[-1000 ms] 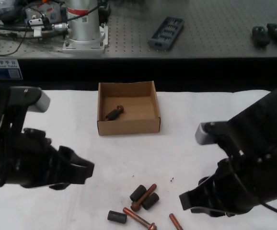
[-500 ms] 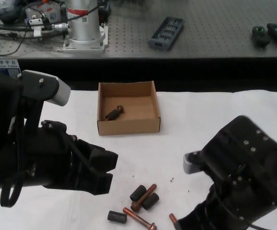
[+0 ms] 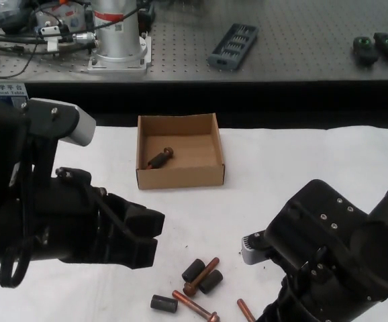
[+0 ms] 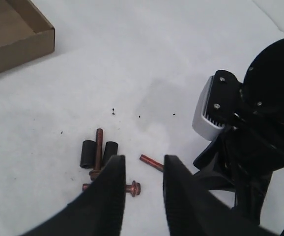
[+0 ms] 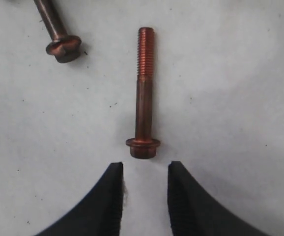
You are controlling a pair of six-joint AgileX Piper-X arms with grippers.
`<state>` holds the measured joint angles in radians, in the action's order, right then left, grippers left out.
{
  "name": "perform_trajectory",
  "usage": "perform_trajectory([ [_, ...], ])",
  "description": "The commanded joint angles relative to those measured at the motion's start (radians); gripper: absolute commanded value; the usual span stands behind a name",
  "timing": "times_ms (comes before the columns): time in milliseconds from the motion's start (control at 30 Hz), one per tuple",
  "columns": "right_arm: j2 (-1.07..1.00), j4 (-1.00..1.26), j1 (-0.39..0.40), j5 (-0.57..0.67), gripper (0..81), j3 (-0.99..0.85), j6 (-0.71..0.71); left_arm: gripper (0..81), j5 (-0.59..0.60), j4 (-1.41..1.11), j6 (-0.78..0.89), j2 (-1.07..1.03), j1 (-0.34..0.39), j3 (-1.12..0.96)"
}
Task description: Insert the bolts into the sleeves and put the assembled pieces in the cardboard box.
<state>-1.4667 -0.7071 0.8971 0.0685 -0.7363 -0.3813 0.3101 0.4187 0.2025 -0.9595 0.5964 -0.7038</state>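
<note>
On the white cloth of the bench [image 3: 301, 161] the two black arms have both come closer to the loose parts during the last second. The left arm [image 3: 66, 221] advanced toward the middle and then nearly stopped. The right arm [image 3: 335, 261] went down and inward, so that its front end is now at the near edge, beside the parts. The brown open cardboard box [image 3: 180, 176] has not moved and holds one assembled piece, a dark sleeve with a copper bolt head [image 3: 160, 158]. The right gripper [image 5: 144, 169] is empty, its jaws parted a little wider than a bolt head, and it is just short of the flanged head of a copper-coloured threaded bolt [image 5: 143, 93] that lies alone on the cloth. I judge that this bolt is the next one to be picked. The left gripper [image 4: 142, 164] is also empty and moderately open, high up and off to the left of two short black cylindrical sleeves [image 4: 88, 153] with another copper bolt [image 4: 99, 152] between them, probably to take a sleeve.
</note>
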Motion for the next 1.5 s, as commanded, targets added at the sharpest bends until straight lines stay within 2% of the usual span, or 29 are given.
perform_trajectory([
  [0, -0.008, 0.001, 0.002, 0.013, 23.6, -0.018, 0.038, 20.2, -0.014, -0.009, 0.008, 0.022, 0.005, -0.002],
  [467, -0.151, -0.074, 0.002, -0.015, 23.6, -0.116, 0.096, 20.2, -0.064, -0.009, 0.008, 0.174, 0.005, -0.002],
  [1067, -0.241, -0.047, 0.002, -0.037, 23.2, -0.116, 0.163, 20.2, -0.064, 0.015, 0.008, 0.199, 0.005, -0.002],
  [1267, -0.241, -0.098, 0.0, -0.165, 23.2, -0.116, 0.275, 20.2, -0.064, 0.032, 0.008, 0.199, 0.005, -0.002],
  [1467, -0.241, -0.114, 0.0, -0.266, 23.2, -0.116, 0.491, 20.2, -0.064, 0.032, 0.008, 0.199, 0.005, -0.002],
])
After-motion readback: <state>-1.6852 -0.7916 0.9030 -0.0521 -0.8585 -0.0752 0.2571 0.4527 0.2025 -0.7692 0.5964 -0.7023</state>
